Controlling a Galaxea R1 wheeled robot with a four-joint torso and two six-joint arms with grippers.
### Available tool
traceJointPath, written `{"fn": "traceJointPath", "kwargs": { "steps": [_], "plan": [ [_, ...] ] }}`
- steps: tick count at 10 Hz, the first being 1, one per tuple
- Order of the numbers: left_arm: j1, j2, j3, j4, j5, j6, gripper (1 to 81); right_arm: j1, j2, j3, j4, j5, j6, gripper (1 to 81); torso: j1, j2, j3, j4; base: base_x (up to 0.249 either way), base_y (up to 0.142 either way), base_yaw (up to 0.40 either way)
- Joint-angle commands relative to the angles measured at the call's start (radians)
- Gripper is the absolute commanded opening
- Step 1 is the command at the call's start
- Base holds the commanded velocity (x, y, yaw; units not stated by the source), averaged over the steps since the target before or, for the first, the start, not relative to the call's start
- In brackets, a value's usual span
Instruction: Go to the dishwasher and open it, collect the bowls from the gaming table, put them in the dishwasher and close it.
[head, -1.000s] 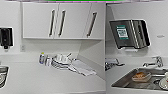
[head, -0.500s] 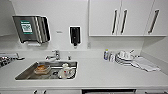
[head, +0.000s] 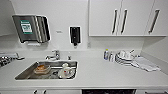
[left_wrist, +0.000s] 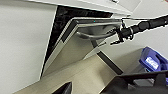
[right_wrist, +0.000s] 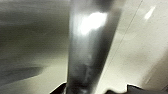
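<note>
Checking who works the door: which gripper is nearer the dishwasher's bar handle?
Right. The right gripper is at the bar handle of the part-open dishwasher; the left arm sits farther back, viewing the door from a distance.

Brushed-steel dishwasher (left_wrist: 72, 50) front, shiny metal sink (head: 27, 72) (glossy white countertop (head: 100, 72)).

One sink (head: 25, 74), one tap (head: 55, 54), one paper-towel dispenser (head: 31, 28) and one soap dispenser (head: 75, 35) were there; three upper cabinet handles (head: 124, 21) showed; perhaps two bottles (head: 107, 54) stood by one plate stack (head: 124, 60).
</note>
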Motion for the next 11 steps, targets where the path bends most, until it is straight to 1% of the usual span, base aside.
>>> {"fn": "traceJointPath", "kwargs": {
  "steps": [1, 4, 8, 11],
  "plan": [
    [-0.073, -0.047, 0.028, 0.007, 0.006, 0.006, 81.1, 0.052, -0.030, 0.008, -0.020, -0.153, -0.005, 81.1, 0.000, 0.000, 0.000, 0.000, -0.106, 0.000, 0.000],
    [-0.073, -0.045, 0.030, 0.007, 0.007, 0.006, 81.1, 0.052, -0.030, 0.014, -0.020, -0.152, -0.005, 81.1, -0.001, 0.000, 0.000, 0.000, -0.102, 0.000, 0.000],
    [-0.074, -0.037, 0.027, 0.007, 0.012, 0.006, 81.1, 0.024, -0.006, -0.012, -0.020, -0.143, -0.010, 81.1, 0.000, 0.000, -0.001, 0.000, -0.076, 0.000, 0.000],
    [-0.073, -0.036, 0.032, 0.010, 0.015, 0.006, 81.1, -0.005, 0.013, -0.030, -0.020, -0.117, -0.011, 81.1, -0.001, 0.000, 0.000, 0.000, -0.022, 0.000, 0.000]
  ]
}}
